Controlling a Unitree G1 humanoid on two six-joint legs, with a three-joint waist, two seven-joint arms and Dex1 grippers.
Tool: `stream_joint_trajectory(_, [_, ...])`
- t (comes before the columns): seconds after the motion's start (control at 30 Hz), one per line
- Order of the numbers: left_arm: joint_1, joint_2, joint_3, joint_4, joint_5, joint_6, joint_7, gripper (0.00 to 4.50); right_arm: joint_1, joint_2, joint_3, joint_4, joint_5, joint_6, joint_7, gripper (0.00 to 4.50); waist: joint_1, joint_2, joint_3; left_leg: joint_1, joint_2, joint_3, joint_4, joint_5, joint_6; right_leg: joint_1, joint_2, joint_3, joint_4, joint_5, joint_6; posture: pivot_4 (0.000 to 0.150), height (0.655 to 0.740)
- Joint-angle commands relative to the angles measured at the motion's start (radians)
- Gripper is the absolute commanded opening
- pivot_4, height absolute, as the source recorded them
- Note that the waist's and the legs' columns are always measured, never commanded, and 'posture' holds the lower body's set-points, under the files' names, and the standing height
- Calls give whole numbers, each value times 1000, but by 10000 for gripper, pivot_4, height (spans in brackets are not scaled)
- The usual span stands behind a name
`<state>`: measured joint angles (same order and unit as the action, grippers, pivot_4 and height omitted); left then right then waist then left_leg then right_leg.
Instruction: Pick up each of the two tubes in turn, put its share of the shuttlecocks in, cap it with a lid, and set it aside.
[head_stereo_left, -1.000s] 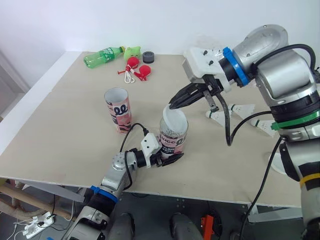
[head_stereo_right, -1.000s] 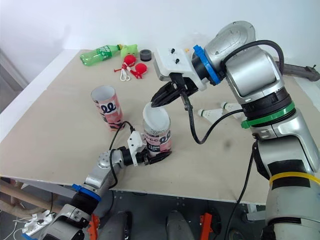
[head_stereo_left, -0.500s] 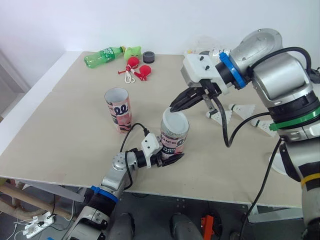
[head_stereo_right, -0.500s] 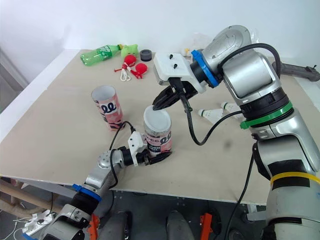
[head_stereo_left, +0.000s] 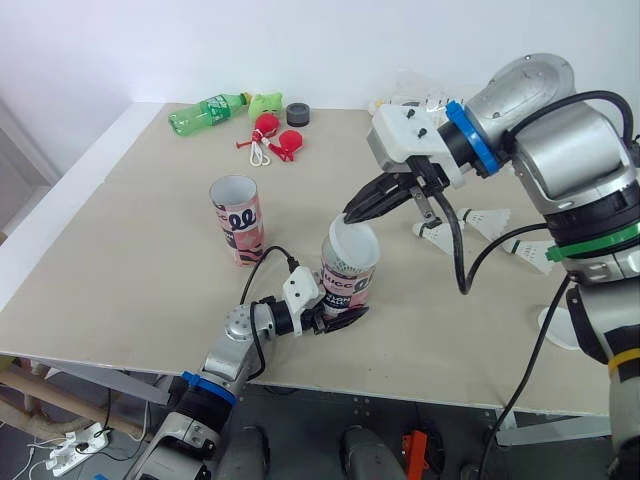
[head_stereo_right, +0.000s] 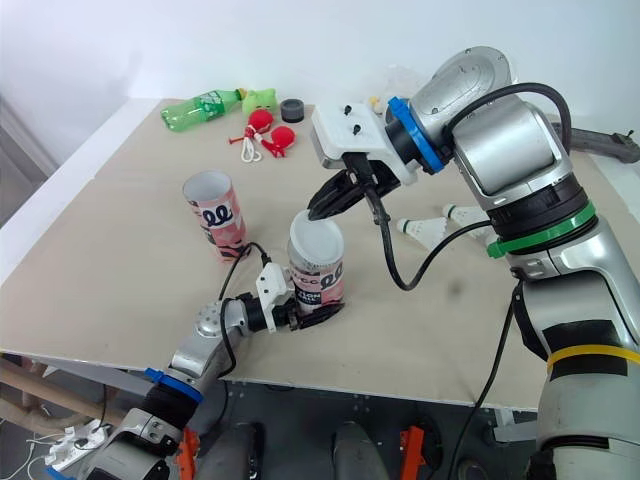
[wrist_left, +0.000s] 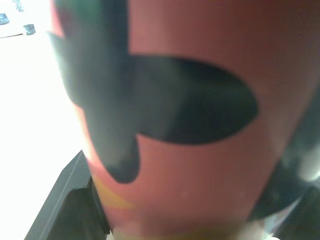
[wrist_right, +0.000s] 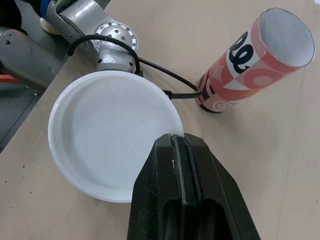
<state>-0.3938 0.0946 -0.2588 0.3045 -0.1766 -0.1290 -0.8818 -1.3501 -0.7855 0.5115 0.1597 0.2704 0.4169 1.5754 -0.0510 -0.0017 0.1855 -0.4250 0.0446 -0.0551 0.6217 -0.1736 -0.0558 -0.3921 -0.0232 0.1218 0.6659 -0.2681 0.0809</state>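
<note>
Left gripper (head_stereo_left: 338, 313): we see it squeezing the tube (head_stereo_left: 349, 275).
Right gripper (head_stereo_left: 352, 212): we see it pinching the lid (wrist_right: 112, 140) at the tube's top.
Other tube (head_stereo_left: 237, 220): open, upright.

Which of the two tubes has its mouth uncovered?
The free-standing tube; the right gripper holds a white lid over the other tube, clamped by the left gripper.

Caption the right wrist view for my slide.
Right gripper pinches the white lid by its rim; an open tube stands nearby.
</note>
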Motion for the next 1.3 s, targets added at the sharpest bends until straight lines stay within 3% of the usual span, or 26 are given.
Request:
stream_joint_trajectory(0.03, [14, -2, -7, 25, 3, 7, -1, 29875, -26, -14, -15, -26, 12, -2, 39, 762, 0, 0, 0, 0, 0, 0, 0, 0, 0, 0, 0, 0, 0, 0, 0, 1500, 7400])
stream_joint_trajectory(1.03, [14, -6, -6, 26, 7, 5, -2, 29875, 52, 5, 5, -40, -92, -81, 39, 762, 2, 0, 0, 0, 0, 0, 0, 0, 0, 0, 0, 0, 0, -1, 0, 1500, 7400])
stream_joint_trajectory(1.17, [13, -6, -6, 25, 7, 6, -3, 29875, 31, 22, -25, -20, -97, -77, 34, 12573, 2, 0, 0, 0, 0, 0, -1, 0, 0, 0, 0, 0, 0, 0, 0, 1500, 7400])
stream_joint_trajectory(1.3, [13, -6, -5, 25, 6, 7, -3, 29875, 4, 42, -57, 8, -98, -74, 28, 30218, 2, 0, 0, 0, 0, 0, -1, 0, 0, 0, 0, 0, 0, 0, 0, 1500, 7400])
